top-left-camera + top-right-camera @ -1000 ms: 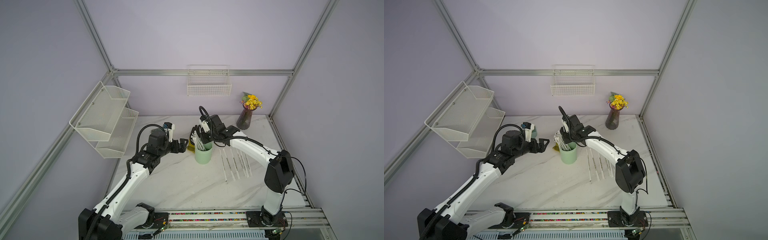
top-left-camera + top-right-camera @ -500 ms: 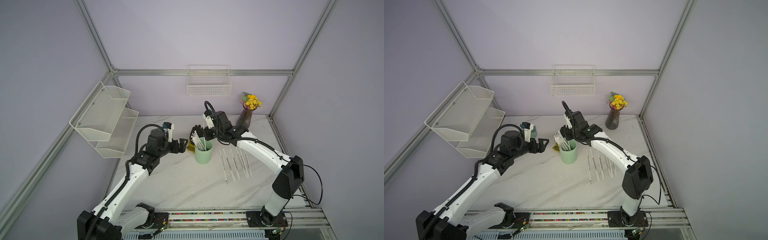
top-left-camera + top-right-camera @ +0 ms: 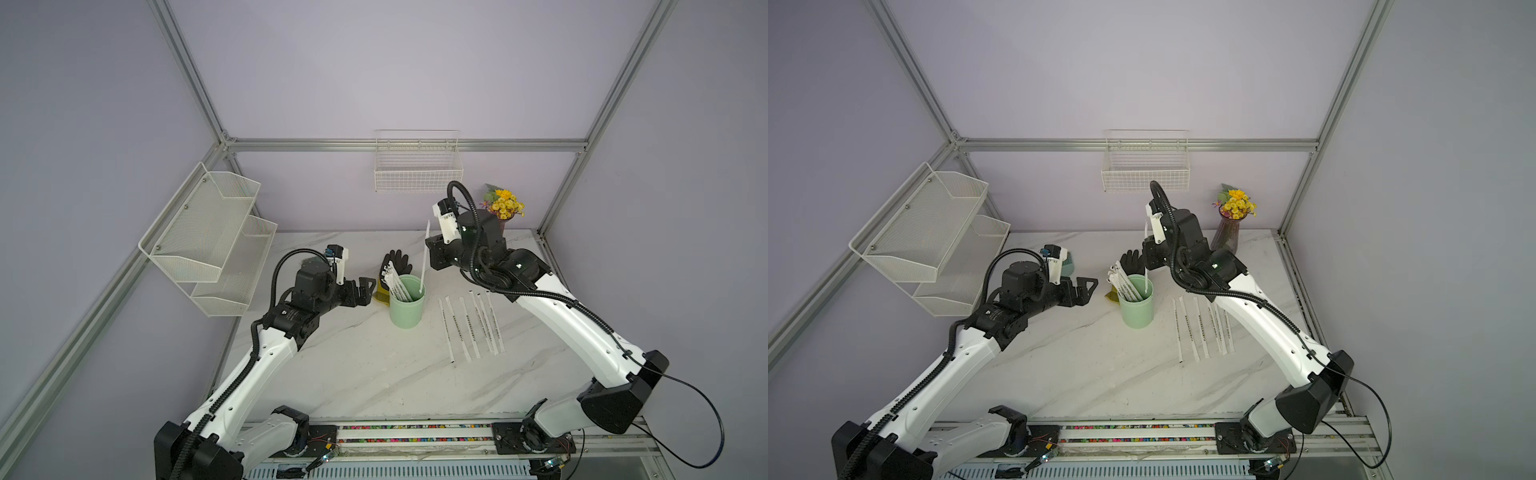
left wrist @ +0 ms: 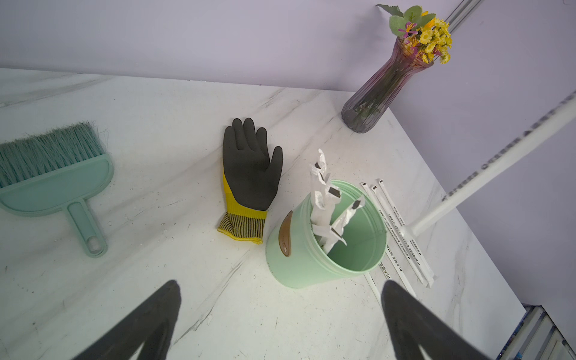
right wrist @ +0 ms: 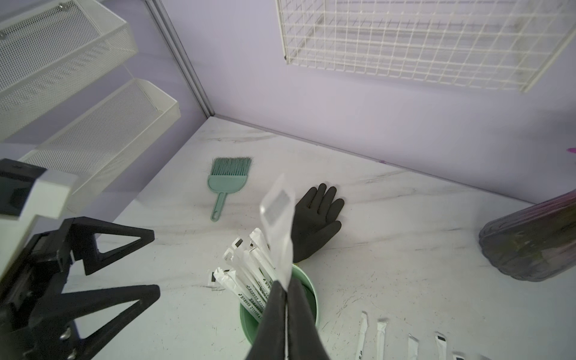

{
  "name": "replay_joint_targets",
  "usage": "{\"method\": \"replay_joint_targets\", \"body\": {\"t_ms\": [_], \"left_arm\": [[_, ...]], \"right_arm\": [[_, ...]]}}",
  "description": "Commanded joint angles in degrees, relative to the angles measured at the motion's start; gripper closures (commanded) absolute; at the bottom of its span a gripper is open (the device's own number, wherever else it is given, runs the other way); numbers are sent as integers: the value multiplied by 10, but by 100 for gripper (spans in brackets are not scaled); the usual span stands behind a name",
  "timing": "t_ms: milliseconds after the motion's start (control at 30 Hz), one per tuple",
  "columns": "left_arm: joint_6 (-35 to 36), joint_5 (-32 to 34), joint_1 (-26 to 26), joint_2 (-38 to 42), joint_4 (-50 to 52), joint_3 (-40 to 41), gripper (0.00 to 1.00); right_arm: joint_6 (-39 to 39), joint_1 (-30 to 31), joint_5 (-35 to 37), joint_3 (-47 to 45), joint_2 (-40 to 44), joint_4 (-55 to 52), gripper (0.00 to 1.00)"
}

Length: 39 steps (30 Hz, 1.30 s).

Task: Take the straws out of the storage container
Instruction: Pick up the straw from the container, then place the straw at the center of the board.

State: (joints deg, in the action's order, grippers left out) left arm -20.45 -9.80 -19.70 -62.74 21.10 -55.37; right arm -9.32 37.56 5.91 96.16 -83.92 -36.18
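The storage container [image 3: 406, 311] [image 3: 1137, 311] is a mint-green cup standing upright mid-table. Several white wrapped straws [image 3: 397, 284] [image 4: 324, 205] [image 5: 249, 271] lean on its far-left rim. My right gripper [image 3: 432, 251] [image 5: 285, 285] is above the cup, shut on one straw [image 3: 424, 257] [image 3: 1146, 266] that hangs nearly upright, its lower end level with the rim. Several more straws [image 3: 469, 324] [image 3: 1202, 326] lie in a row on the table right of the cup. My left gripper [image 3: 368, 289] [image 4: 280, 285] is open just left of the cup, holding nothing.
A black and yellow glove [image 3: 397, 262] [image 4: 249, 168] lies behind the cup. A green brush [image 4: 53, 174] [image 5: 229, 179] lies further left. A flower vase [image 3: 1227, 235] stands at the back right. A mesh rack [image 3: 208, 237] and a wire basket [image 3: 417, 166] hang on the walls.
My right gripper has risen and drawn back to the right, pulling one straw up out of the cup. The left arm has stayed still and open.
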Motion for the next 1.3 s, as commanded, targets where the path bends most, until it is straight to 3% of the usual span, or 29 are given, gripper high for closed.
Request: {"method": "replay_joint_targets", "body": {"t_ms": [0, 333, 767, 1267], "left_arm": [[-1, -1, -2, 11, -14, -17, 0], [1, 2, -2, 14, -17, -11, 0], [3, 1, -3, 3, -25, -7, 0], [3, -2, -2, 2, -25, -3, 0]], "right_arm": [[8, 2, 38, 19, 28, -35, 93], [38, -30, 128, -8, 71, -123, 94], [33, -173, 89, -156, 73, -124, 97], [26, -238, 102, -196, -15, -129, 97]]}}
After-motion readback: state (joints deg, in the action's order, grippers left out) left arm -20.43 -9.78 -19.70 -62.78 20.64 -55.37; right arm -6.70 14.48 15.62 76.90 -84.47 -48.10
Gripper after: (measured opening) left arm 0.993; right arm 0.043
